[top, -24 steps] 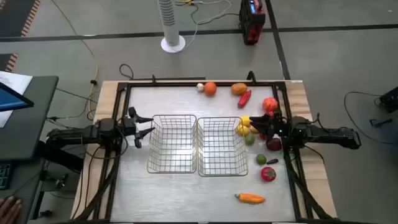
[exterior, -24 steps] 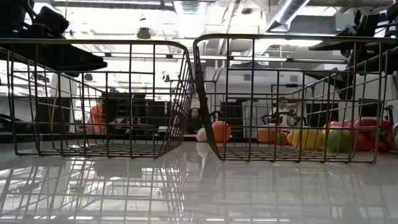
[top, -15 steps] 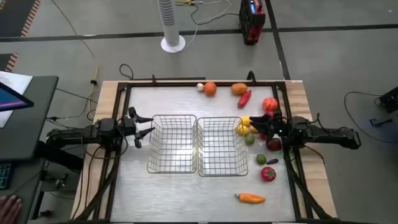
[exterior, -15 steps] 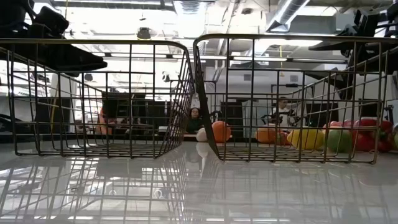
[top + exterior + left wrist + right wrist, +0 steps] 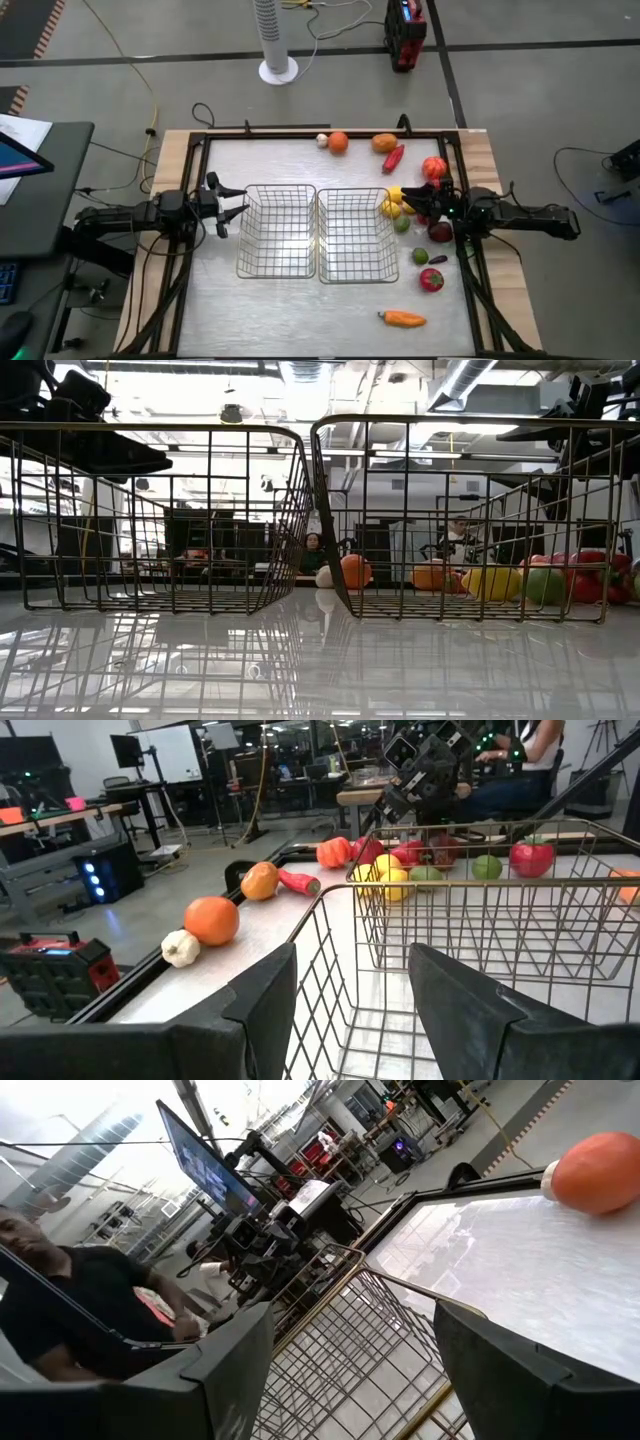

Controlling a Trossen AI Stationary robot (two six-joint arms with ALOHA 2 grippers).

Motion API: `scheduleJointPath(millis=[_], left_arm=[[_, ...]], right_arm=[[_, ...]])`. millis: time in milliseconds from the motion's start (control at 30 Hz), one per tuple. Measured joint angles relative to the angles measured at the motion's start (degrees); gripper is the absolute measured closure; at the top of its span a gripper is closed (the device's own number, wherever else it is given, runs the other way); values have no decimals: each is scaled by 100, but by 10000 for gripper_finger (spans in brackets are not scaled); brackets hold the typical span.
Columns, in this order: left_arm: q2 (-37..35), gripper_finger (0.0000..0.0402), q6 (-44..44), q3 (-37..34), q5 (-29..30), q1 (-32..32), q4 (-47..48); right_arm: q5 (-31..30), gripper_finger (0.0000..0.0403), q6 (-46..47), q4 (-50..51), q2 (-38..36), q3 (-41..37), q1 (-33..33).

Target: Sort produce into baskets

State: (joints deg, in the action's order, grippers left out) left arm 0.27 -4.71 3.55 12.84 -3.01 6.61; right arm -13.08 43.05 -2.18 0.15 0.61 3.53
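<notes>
Two silvery wire baskets stand side by side mid-table, the left one and the right one; neither holds any produce. The produce lies on the table at the far and right sides: a whitish bulb, an orange, a red pepper, a tomato, yellow pieces, green pieces, and an orange pepper near the front. My left gripper is open and empty over the left basket's left rim. My right gripper is open and empty above the yellow pieces, beside the right basket.
A raised dark frame borders the table. A white pole base and a red device stand on the floor beyond the far edge. People sit in the room behind. Bare tabletop lies in front of the baskets.
</notes>
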Motion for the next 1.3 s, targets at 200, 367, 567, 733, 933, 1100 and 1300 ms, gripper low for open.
scheduleJointPath(millis=[200,367,567,733,933,1100,1300], left_arm=[[0,219,0,0,0,0,2],[0,219,0,0,0,-1,1],[-1,219,0,0,0,-1,2],[-1,219,0,0,0,0,2],[-2,219,0,0,0,0,2],[-1,219,-95,0,5,-2,-1],[-1,219,-1043,0,114,-4,-36]], right_arm=[[0,101,-1,0,0,-1,-1],[0,101,0,-1,0,0,-1],[0,101,0,1,-1,1,-2],[0,101,0,0,0,0,-2],[0,101,0,-1,-1,-1,-1],[0,101,-2,-1,-1,1,-2],[0,101,-2,-1,1,1,-2]])
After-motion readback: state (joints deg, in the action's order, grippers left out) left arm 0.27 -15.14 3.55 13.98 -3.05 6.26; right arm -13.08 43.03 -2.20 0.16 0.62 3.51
